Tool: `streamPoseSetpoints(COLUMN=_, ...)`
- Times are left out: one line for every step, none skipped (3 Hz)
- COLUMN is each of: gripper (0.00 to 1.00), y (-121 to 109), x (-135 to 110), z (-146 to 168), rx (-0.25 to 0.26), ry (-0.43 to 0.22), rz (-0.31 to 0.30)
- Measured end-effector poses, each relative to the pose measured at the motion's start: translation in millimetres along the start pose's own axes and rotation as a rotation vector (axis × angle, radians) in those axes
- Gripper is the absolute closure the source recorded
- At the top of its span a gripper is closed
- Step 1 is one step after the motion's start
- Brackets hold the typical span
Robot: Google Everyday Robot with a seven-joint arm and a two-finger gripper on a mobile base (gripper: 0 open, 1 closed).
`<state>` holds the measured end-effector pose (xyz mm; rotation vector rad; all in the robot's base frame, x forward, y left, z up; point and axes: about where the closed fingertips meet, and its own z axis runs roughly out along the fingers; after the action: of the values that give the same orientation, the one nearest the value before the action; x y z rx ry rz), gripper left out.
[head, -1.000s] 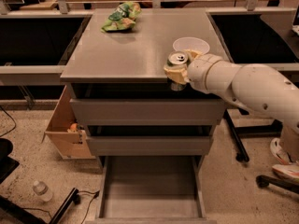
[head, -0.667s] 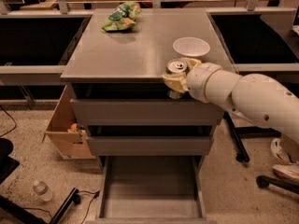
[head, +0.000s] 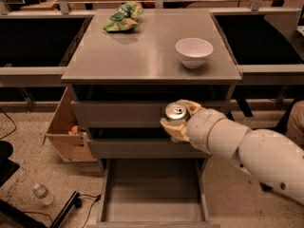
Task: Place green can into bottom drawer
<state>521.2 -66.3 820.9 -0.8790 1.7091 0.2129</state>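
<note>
My gripper [head: 178, 120] is shut on the green can [head: 175, 112], whose silver top with its pull tab faces up. I hold it in the air in front of the two upper drawer fronts, off the cabinet top [head: 142, 56]. The bottom drawer [head: 154, 194] is pulled open below, a long grey tray with thin side walls and a bare floor. The can hangs above the drawer's back part, slightly right of its middle. My white arm [head: 247, 148] comes in from the lower right.
A white bowl [head: 194, 52] and a green and yellow snack bag [head: 122, 18] sit on the cabinet top. A cardboard box [head: 66, 132] stands left of the cabinet. A clear bottle [head: 42, 194] and a dark chair base lie on the floor at lower left.
My gripper has carried the can from the cabinet top's front edge down and forward, in front of the upper drawers. The bowl, earlier partly covered, now shows fully.
</note>
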Motion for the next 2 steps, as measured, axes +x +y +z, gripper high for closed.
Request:
streamPoseSetpoints(gripper=1.00, y=25.3, x=69.8, z=20.0, rx=-0.018, ry=0.019, rz=-0.020)
streamPoseSetpoints(gripper=1.00, y=30.3, x=126.5, z=64.1, rx=-0.014, ry=-0.012, rz=-0.005)
